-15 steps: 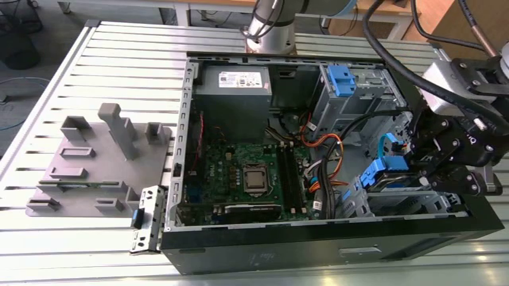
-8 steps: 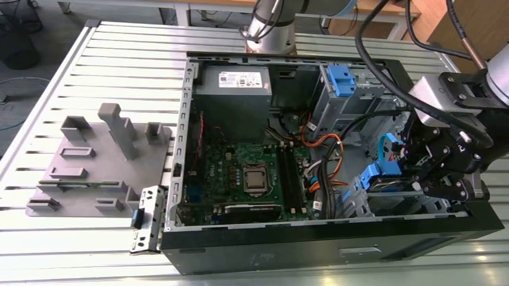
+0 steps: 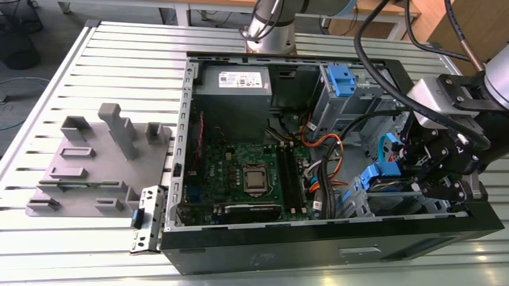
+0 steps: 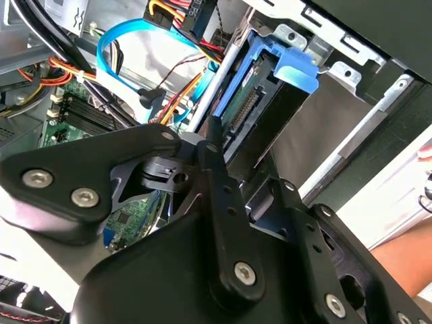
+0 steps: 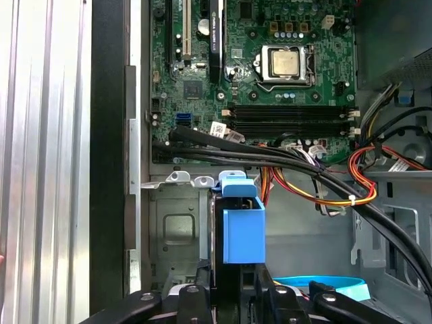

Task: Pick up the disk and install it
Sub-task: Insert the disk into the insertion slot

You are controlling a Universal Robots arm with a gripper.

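Observation:
The disk [image 5: 243, 233] stands on edge in its blue carrier frame, over the grey metal drive cage [image 5: 169, 223] in the front corner of the open computer case [image 3: 318, 238]. My gripper [image 5: 236, 283] is shut on the disk, with one black finger on each side of the frame. In the second wrist view, the disk [image 4: 253, 101] shows its connector edge and blue handle, tilted against the cage rail, with a finger [image 4: 214, 145] pressed on it. In the exterior view, the gripper [image 3: 402, 176] hangs over the case's right end with the disk [image 3: 372, 177] half hidden.
The motherboard [image 3: 247, 173] and power supply [image 3: 232, 89] fill the case's middle and back. Orange and black cables [image 5: 317, 185] and a blue flat cable [image 4: 118, 40] run close to the cage. A blue carrier [image 3: 340, 80] sits in the upper bay. A person's arm [image 4: 405, 260] is nearby.

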